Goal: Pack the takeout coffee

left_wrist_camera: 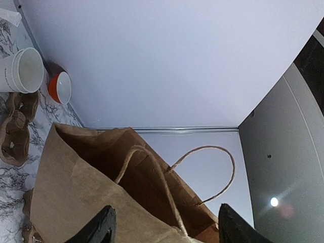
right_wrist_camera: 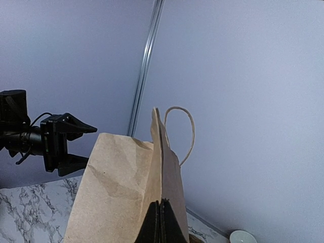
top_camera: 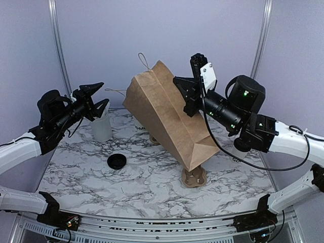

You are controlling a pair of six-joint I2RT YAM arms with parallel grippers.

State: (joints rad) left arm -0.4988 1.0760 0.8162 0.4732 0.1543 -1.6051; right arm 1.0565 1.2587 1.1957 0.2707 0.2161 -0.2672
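The takeout coffee is hidden. A brown paper bag (top_camera: 162, 119) leans tilted over the middle of the table, its mouth toward the left arm. My right gripper (top_camera: 186, 97) is shut on the bag's upper side edge (right_wrist_camera: 161, 205) and holds it up. My left gripper (top_camera: 101, 95) hovers open just left of the bag's mouth. In the left wrist view that gripper (left_wrist_camera: 167, 225) has its fingers wide apart, with the bag (left_wrist_camera: 76, 202) and its twine handle (left_wrist_camera: 223, 172) ahead and nothing held.
A loose black lid (top_camera: 117, 161) lies at front left. A tall white holder (top_camera: 101, 127) stands under the left gripper. A lettered white cup (top_camera: 138, 124) peeks from behind the bag. A cardboard carrier (top_camera: 194, 177) sits under the bag. A lidless cup (left_wrist_camera: 23, 70) and an orange bowl (left_wrist_camera: 59, 87) stand beyond.
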